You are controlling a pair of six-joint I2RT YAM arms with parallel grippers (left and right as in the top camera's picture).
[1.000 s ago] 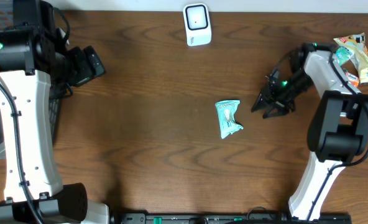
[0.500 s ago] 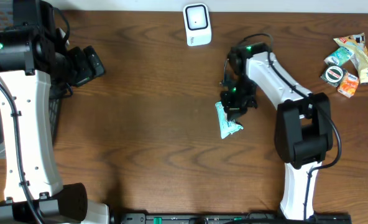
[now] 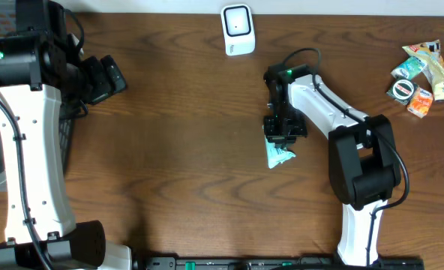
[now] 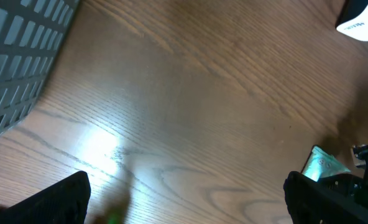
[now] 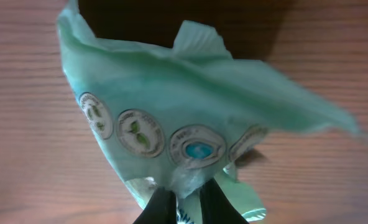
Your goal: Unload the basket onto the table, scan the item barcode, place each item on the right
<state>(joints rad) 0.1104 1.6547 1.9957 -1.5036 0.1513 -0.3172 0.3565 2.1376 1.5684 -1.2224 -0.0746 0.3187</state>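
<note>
My right end effector [image 3: 283, 129], having just crossed the worktop [image 3: 177, 157], is pinching the teal packet [image 3: 280, 156]; presenting it to the scanner [image 3: 238, 29] is becoming possible.

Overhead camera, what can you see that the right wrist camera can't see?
Only overhead shows the white boxy barcode scanner at the table's far edge, the pile of colourful snack packets in the corner, and the white left arm and right arm.

Only the right wrist view shows the little round pictures printed on the crinkly teal plastic packet, and the right arm's jaws pinched shut on its edge.

Both show that teal packet and the brown wooden table.
</note>
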